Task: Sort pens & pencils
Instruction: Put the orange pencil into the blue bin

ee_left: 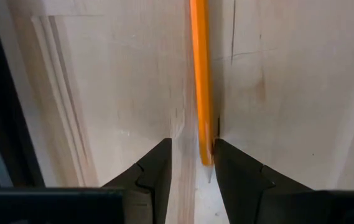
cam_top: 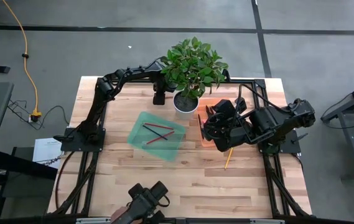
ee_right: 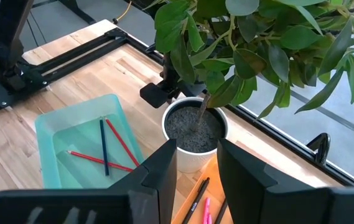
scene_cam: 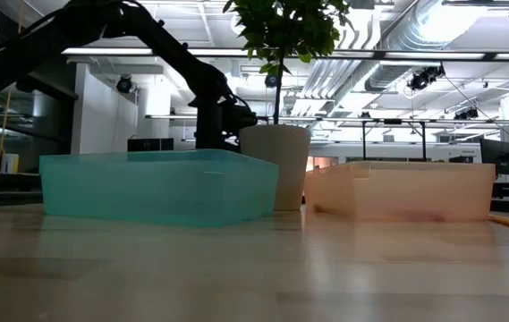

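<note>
A yellow-orange pencil lies on the wood at the table's far side. My left gripper points down over its sharpened end, open, one finger on each side; it stands just left of the plant pot. My right gripper hovers open and empty above the orange bin, where a dark pen and a pink pen lie. The teal bin holds red pencils and a dark blue stick. Another yellow pencil lies on the table, half under my right arm. My left gripper straddles the pencil's sharpened end from above, fingers across it. One finger stands right beside the pencil, the other well apart from it. Whether that finger touches the pencil I cannot tell. The pencil lies flat on the wood.
A potted plant in a white pot stands at the far middle between my two grippers, its leaves spreading over the pot. A dark device sits at the near edge. Bare wood lies between the bins and the near edge.
</note>
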Tool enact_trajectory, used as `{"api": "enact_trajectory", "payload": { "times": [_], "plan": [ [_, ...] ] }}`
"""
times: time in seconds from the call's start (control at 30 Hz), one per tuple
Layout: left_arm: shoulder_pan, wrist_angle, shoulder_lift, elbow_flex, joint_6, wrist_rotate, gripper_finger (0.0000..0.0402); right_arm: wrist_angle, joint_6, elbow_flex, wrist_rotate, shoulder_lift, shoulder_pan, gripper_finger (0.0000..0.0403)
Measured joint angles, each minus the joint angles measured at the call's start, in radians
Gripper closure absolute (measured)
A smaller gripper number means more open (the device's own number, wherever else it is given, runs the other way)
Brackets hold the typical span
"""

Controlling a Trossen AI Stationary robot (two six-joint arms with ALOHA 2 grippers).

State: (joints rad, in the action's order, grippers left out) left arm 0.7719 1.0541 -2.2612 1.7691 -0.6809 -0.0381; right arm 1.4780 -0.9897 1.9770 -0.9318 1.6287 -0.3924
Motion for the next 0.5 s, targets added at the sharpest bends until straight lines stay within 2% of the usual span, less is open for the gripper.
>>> {"api": "enact_trajectory", "payload": {
  "times": [0.2, 0.5],
  "plan": [
    [0.000, 0.000, 0.000, 0.000, 0.005, 0.070, 0.0296, 0.000, -0.004, 0.000, 0.000, 0.000, 0.000, 0.0295],
    [0.001, -0.001, 0.000, 0.000, 0.005, 0.070, 0.0296, 0.000, -0.005, 0.000, 0.000, 0.000, 0.000, 0.0295]
  ]
}}
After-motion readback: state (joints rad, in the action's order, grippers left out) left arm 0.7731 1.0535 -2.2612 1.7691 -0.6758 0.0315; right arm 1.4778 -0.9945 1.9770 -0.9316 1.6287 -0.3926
